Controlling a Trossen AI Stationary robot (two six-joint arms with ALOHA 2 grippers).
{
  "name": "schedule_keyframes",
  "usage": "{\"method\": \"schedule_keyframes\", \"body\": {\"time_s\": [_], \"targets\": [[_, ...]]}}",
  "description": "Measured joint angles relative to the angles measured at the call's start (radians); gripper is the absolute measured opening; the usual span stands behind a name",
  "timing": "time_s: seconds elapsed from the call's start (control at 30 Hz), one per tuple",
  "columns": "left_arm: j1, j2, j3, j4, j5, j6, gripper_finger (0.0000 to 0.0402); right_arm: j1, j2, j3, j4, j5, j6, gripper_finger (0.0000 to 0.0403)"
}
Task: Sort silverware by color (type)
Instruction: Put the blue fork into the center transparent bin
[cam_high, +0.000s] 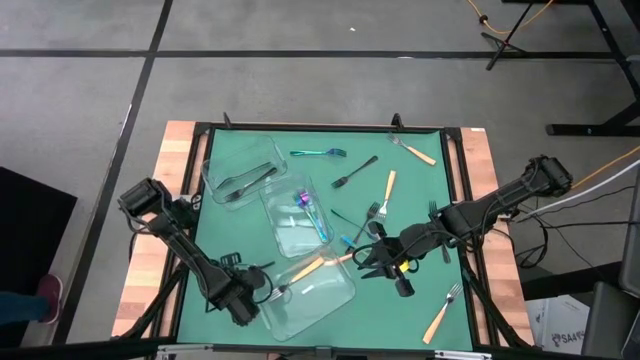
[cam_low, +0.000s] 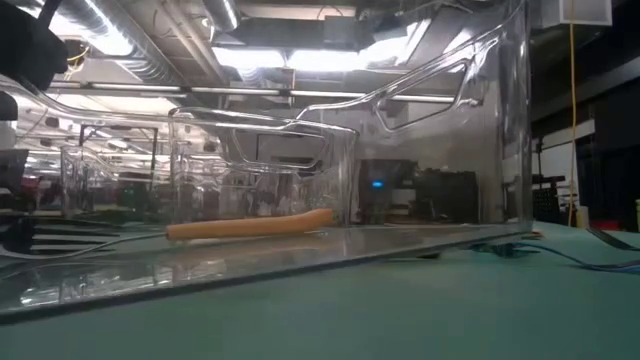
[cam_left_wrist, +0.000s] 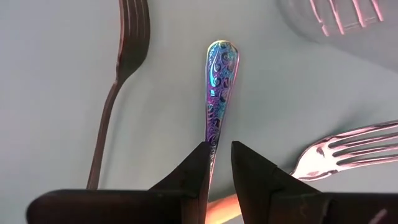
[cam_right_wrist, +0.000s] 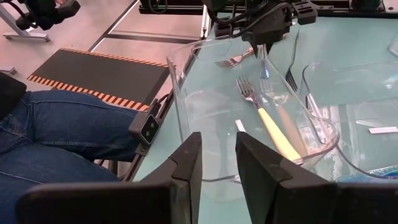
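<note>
Green desk (cam_high: 420, 190) from above: the left tool (cam_high: 255, 295) meets the nearest clear box (cam_high: 320, 300), with the right tool (cam_high: 385, 262) opposite. Low view: an orange handle (cam_low: 250, 227) lies inside that box. Left wrist: the barely parted tool straddles a rainbow handle (cam_left_wrist: 217, 87) lying on the desk, unclamped. Right wrist: that tool gapes empty. Next, probably: pinch, lift, carry to the middle box (cam_high: 285, 235).

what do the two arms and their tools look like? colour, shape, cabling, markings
The black jointed left arm and black jointed right arm are slim linked segments with blocky joints. The left tool and right tool are black too. A small yellow mark sits by the right one, whose fingers are dark wedges. Loose black cabling discernible around both.
</note>
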Motion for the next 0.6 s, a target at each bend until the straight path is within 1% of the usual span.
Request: {"method": "schedule_keyframes", "body": {"time_s": [0.07,0.2,0.37,0.6], "targets": [[0.000,-0.014,0.000,0.000,-0.003,-0.001,0.0060,0.000,0.000,0.000,0.000,0.000,0.000,0.0088],[0.000,-0.062,0.000,-0.002,-0.047,-0.004,0.0060,0.000,0.000,0.000,0.001,0.000,0.000,0.0088],[0.000,-0.107,0.000,-0.003,-0.054,0.002,0.0060,0.000,0.000,0.000,0.000,0.002,0.000,0.0088],[-0.005,-0.109,0.000,-0.071,0.011,-0.003,0.0060,0.000,0.018,-0.013,-0.001,0.081,-0.001,0.0088]]}}
